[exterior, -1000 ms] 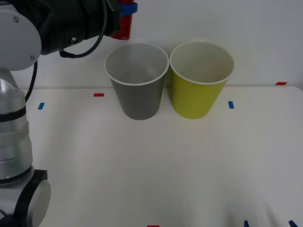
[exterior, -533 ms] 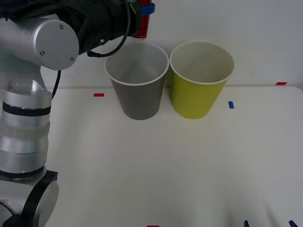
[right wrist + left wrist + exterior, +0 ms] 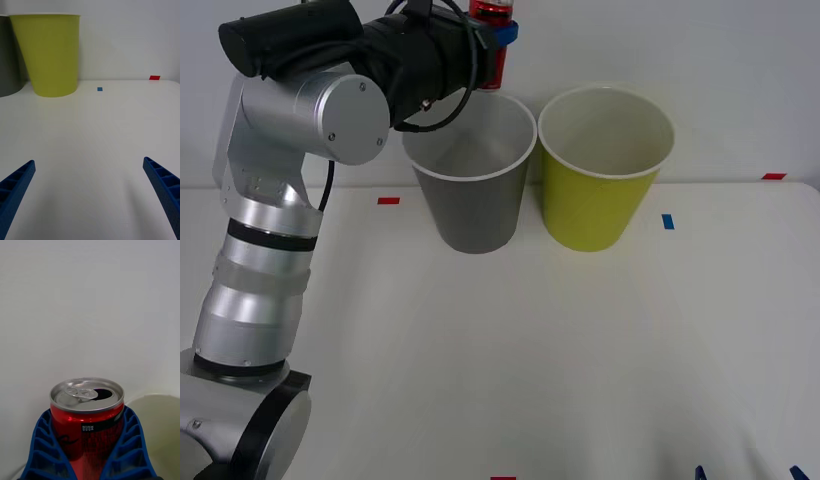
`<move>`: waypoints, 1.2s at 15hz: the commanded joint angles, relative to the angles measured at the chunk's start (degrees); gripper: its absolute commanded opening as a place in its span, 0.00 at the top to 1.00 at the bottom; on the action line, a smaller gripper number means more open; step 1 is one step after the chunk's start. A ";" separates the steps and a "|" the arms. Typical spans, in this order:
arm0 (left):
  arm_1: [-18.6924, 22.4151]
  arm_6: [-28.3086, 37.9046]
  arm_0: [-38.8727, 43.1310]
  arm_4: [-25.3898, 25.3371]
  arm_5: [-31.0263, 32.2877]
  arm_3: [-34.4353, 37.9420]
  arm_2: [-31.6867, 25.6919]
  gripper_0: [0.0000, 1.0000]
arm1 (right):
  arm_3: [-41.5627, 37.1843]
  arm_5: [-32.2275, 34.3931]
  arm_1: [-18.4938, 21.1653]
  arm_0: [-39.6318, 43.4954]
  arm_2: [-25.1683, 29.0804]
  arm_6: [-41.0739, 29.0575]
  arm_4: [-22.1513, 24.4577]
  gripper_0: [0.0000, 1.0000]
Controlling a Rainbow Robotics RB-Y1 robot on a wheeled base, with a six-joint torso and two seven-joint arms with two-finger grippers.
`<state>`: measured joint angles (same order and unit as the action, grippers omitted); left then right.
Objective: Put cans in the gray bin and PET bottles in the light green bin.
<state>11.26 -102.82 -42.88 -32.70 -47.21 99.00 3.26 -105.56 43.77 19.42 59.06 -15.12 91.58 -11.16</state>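
My left gripper (image 3: 492, 40) is shut on a small red can (image 3: 488, 52) and holds it upright above the far rim of the gray bin (image 3: 472, 195). In the left wrist view the can (image 3: 87, 420) shows its opened silver top between the blue fingers (image 3: 41, 450). The light green bin (image 3: 600, 190) stands right beside the gray bin, also seen as the light green bin (image 3: 48, 56) in the right wrist view. My right gripper (image 3: 90, 195) is open and low over the table near its front right edge, with its fingertips (image 3: 701, 472) just visible. No PET bottles are in view.
Small red (image 3: 388, 200) and blue (image 3: 667, 221) tape marks lie on the white table (image 3: 530, 350). A plain wall rises behind the bins.
The left arm has swung right and extended, carrying the can from above the left part of the gray bin's rim to nearer the middle of its far rim. The right gripper has not moved.
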 commanded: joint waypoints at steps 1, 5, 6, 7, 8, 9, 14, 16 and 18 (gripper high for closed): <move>0.43 -0.10 0.16 0.79 0.01 -0.04 -0.01 1.00 | 0.00 0.00 0.00 0.00 0.00 0.00 0.00 0.00; 0.17 -0.36 2.18 0.62 2.39 -0.04 -0.01 1.00 | 0.00 0.00 0.00 0.00 0.00 0.00 0.00 0.00; 0.25 -0.45 2.18 0.62 2.39 -0.04 -0.01 1.00 | 0.00 0.00 0.00 0.00 0.00 0.00 0.00 0.00; 0.34 -0.54 2.18 0.71 2.39 -0.04 -0.01 1.00 | 0.00 0.00 0.00 0.00 0.00 0.00 0.00 0.00; 0.52 -0.62 2.18 0.62 2.39 -0.04 -0.01 1.00 | 0.00 0.00 0.00 0.00 0.00 0.00 0.00 0.00; 0.69 -0.62 2.18 0.27 2.39 -0.04 -0.01 0.86 | 0.00 0.00 0.00 0.00 0.00 0.00 0.00 0.00; 1.84 -0.71 2.18 0.35 2.39 0.05 -0.01 0.07 | 0.00 0.00 0.00 0.00 0.00 0.00 0.00 0.00; 2.28 -0.62 2.27 0.35 2.48 0.22 -0.01 0.07 | 0.00 0.00 0.00 0.00 0.00 0.00 0.00 0.00; 2.63 -0.45 2.18 0.35 2.39 0.22 -0.01 0.07 | 0.00 0.00 0.00 0.00 0.00 0.00 0.00 0.00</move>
<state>13.64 -103.38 -40.66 -32.35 -44.75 99.18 3.26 -105.56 43.77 19.42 59.06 -15.12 91.58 -11.16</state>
